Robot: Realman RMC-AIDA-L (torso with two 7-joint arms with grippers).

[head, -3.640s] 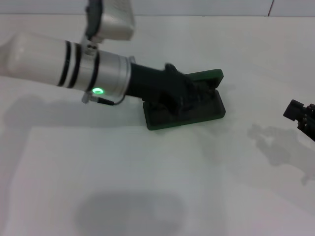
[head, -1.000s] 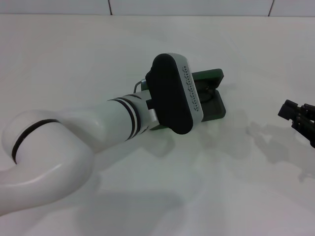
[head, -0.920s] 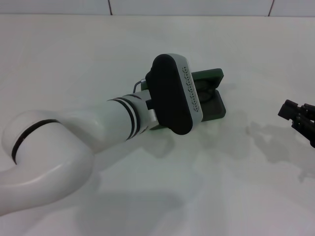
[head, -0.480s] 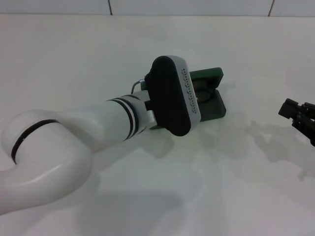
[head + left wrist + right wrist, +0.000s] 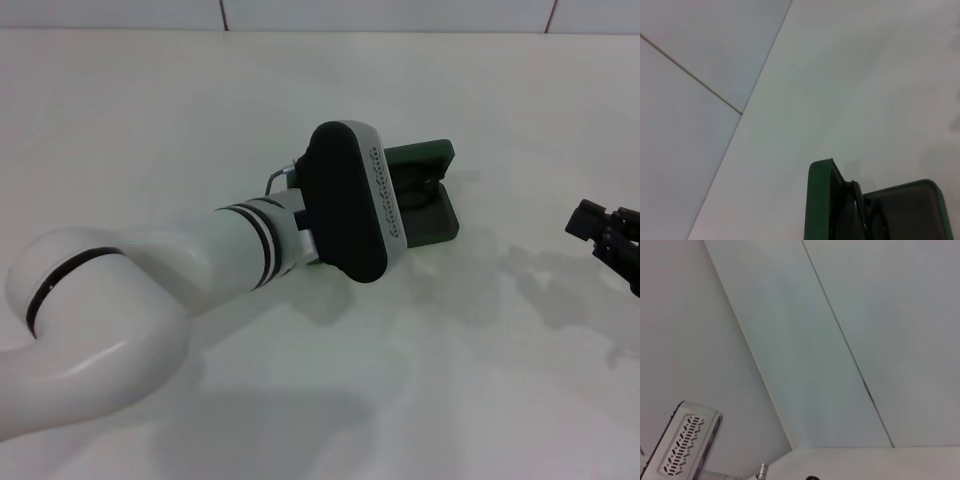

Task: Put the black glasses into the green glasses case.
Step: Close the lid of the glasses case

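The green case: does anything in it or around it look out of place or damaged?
Nothing stands out. The green case lies open and flat on the table, and the black glasses rest inside it. The left arm's wrist hides part of it.

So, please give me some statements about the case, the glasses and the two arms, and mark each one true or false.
1. The green glasses case lies open on the table. True.
2. The black glasses lie on the table beside the case. False: the left wrist view shows them inside the case.
3. The left arm's wrist hangs over the case and hides part of it in the head view. True.
4. The right pincer touches the case. False: it stays apart, at the right edge.
5. The case is red. False: it is dark green.
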